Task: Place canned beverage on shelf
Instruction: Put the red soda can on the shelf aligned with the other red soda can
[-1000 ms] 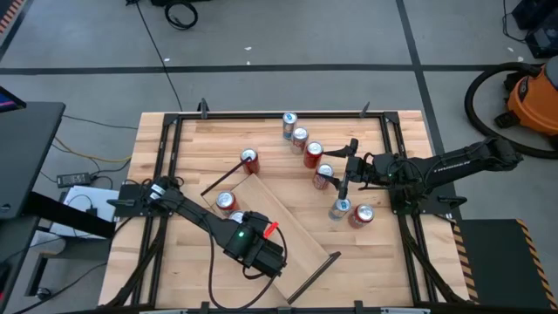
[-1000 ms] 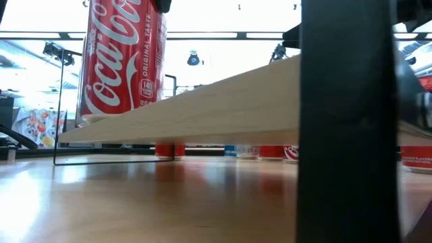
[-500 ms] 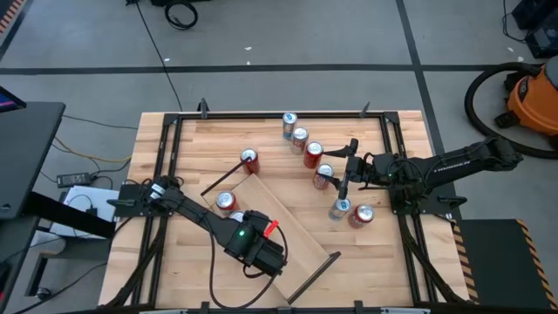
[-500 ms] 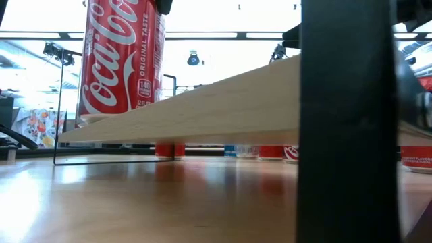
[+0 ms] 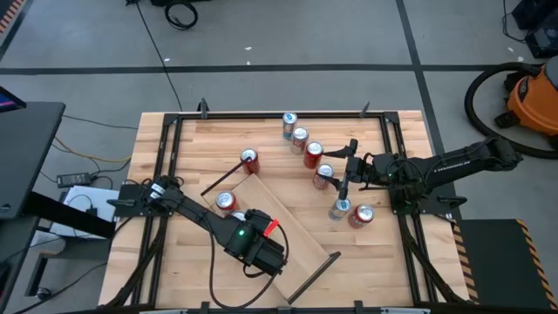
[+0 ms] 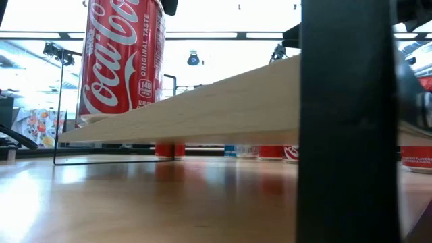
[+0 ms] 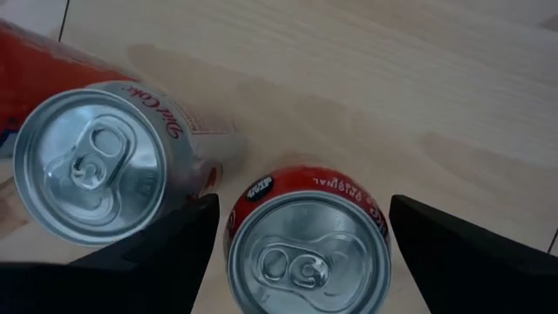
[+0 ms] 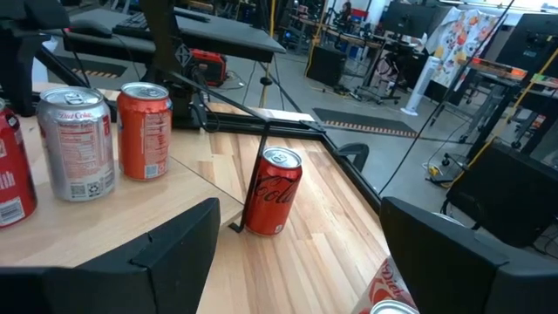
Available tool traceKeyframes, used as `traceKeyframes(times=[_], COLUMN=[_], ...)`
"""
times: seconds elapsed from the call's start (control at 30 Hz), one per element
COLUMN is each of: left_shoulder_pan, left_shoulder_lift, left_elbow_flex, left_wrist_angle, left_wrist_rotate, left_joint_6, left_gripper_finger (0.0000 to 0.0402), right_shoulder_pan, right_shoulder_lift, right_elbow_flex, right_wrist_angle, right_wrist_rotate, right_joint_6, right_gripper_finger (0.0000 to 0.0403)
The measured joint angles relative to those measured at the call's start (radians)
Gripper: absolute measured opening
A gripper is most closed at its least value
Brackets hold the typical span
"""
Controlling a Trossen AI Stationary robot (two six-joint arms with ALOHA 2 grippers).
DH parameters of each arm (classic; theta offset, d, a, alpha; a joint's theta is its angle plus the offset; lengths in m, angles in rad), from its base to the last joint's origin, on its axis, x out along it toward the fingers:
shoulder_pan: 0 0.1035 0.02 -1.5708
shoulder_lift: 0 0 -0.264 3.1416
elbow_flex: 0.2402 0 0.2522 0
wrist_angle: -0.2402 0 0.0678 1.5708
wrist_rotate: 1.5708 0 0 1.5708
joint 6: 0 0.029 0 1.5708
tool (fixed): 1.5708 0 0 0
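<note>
Left gripper (image 7: 301, 228) straddles a red Coca-Cola can (image 7: 307, 249) standing on the shelf (image 5: 279, 216), fingers spread either side, apparently not clamping. Diet Coke can (image 7: 96, 161) just beside. Retreat straight up to avoid tipping either. Right gripper (image 5: 346, 173) waits open above the table cans.

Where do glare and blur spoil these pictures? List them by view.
Low view: bright ceiling lights wash out the background behind the Coca-Cola can, and a blurred dark post blocks the right. Left wrist view: the Diet Coke can looks soft.

This place is a robot lab or workshop. A grey concrete floor (image 5: 305, 35) has loose cables (image 5: 179, 13) and an orange vacuum cleaner (image 5: 534, 98). Behind are workstations (image 8: 349, 44).
</note>
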Motion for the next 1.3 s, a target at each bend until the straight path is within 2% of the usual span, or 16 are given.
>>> traceKeyframes(times=[0.37,0.53,0.83,1.03,1.3], left_shoulder_pan=[0.000,0.004,0.003,0.047,0.217], left_shoulder_lift=[0.000,0.000,-0.013,-0.060,-0.139], left_elbow_flex=[0.000,0.000,0.001,0.001,0.001], left_wrist_angle=[0.014,0.057,0.242,0.166,0.137], left_wrist_rotate=[-0.087,-0.182,-0.362,-0.382,-0.343], left_joint_6=[0.079,0.150,0.351,0.358,0.653], left_gripper_finger=[0.0346,0.0346,0.0345,0.0346,0.0346], right_shoulder_pan=[0.000,0.000,0.000,0.000,0.048], right_shoulder_lift=[0.000,0.000,0.000,0.000,-0.003], right_elbow_flex=[0.000,0.000,0.000,0.000,0.000], right_wrist_angle=[0.000,0.000,-0.006,-0.005,0.000], right_wrist_rotate=[0.000,0.000,0.000,0.000,0.006], right_joint_6=[-0.002,-0.004,-0.004,0.000,0.030], right_gripper_finger=[0.0327,0.0327,0.0327,0.0327,0.0327])
